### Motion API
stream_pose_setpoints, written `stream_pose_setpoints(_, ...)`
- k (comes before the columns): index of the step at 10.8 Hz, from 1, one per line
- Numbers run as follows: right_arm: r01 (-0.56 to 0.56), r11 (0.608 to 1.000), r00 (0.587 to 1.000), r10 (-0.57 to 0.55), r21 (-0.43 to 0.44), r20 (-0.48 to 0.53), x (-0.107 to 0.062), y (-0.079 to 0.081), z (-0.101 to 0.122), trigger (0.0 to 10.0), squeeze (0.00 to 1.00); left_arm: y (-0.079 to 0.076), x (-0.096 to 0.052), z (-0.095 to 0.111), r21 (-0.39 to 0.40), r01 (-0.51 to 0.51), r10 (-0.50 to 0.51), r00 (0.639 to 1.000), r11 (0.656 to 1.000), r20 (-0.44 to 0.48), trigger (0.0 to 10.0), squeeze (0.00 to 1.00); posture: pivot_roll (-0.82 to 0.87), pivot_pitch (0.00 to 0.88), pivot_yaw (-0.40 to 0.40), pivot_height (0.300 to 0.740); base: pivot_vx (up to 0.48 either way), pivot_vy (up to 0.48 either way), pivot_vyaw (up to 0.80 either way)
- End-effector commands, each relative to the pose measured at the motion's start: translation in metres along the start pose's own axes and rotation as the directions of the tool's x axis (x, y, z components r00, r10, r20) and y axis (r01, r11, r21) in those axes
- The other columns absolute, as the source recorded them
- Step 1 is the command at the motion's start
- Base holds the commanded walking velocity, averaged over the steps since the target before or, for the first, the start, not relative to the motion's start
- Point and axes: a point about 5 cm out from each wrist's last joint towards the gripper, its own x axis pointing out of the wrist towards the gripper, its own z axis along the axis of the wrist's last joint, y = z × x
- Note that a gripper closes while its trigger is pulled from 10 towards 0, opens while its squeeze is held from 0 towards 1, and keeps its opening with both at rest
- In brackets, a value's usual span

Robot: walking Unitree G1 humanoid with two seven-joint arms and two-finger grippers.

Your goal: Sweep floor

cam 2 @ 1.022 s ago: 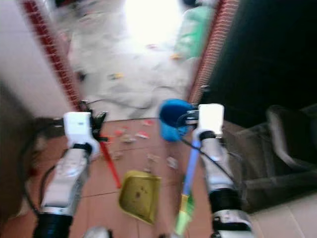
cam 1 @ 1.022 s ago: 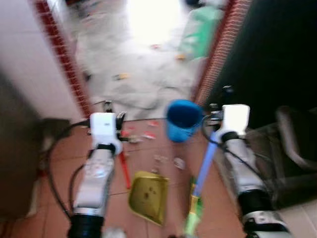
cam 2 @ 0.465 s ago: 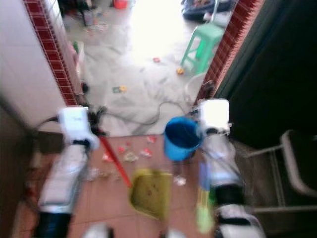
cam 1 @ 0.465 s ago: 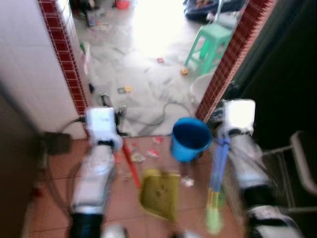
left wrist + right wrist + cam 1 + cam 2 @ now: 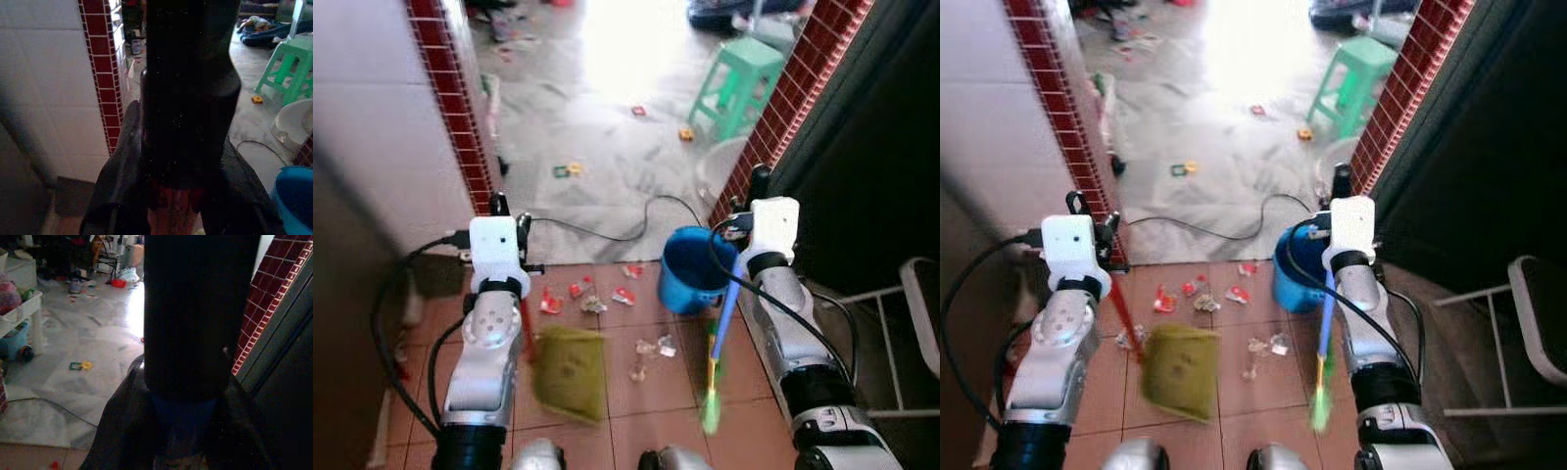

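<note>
The left gripper (image 5: 505,208) is closed around the red handle of the dustpan (image 5: 570,372). The pan hangs low in the lower centre of the left eye view, just above the tiles and blurred. The right gripper (image 5: 759,184) is clamped on the blue handle of the broom (image 5: 722,328). Its green bristles (image 5: 709,409) point down to the floor at the lower right of centre.

The scraps (image 5: 607,294) lie on the red tile floor (image 5: 636,392) in the middle of the frame, between the two arms, just beside the blue bucket (image 5: 690,269). A few more pieces (image 5: 651,351) lie lower, between the pan and the bristles. On the grey floor behind the doorway, in the upper part of the frame, there is further litter (image 5: 568,170), a cable (image 5: 626,220) and a green stool (image 5: 744,83).

The broom's long axis runs from the upper right down toward the lower centre, so the bristles stand to the right of the scraps and the pan to the left. I judge that the next stroke should go from right to left, pushing the scraps toward the pan. The bristles seem nearer to the lower pieces than to the group beside the bucket.
</note>
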Motion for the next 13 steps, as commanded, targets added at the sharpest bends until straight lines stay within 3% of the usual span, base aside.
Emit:
stream_pose_setpoints(1,0.006,1.000,0.999,-0.006,0.004,0.036,0.003,-0.003,0.008,10.0,0.00,-0.006,0.000,0.007,0.009,0.010,-0.011,0.999,1.000,0.045,10.0,0.00,0.07,0.058,-0.083,0.740,0.000,0.000,0.00)
stream_pose_setpoints(5,-0.030,0.999,0.999,0.029,0.033,0.023,0.001,0.002,0.004,10.0,0.00,-0.004,0.006,-0.004,0.077,-0.121,0.121,0.993,0.990,0.000,10.0,0.00,0.06,0.069,-0.076,0.740,0.000,0.000,0.00)
stream_pose_setpoints(12,-0.077,0.994,0.997,0.075,0.081,0.027,0.000,0.011,0.005,10.0,0.00,-0.019,0.017,-0.016,-0.007,-0.143,0.143,0.988,0.990,-0.051,10.0,0.00,0.06,0.077,-0.076,0.740,0.000,0.000,0.00)
stream_pose_setpoints(13,-0.082,0.993,0.996,0.080,0.085,0.030,0.000,0.013,0.007,10.0,0.00,-0.029,0.021,-0.020,-0.008,-0.137,0.137,0.988,0.990,-0.074,10.0,0.00,0.05,0.084,-0.076,0.740,0.000,0.000,0.00)
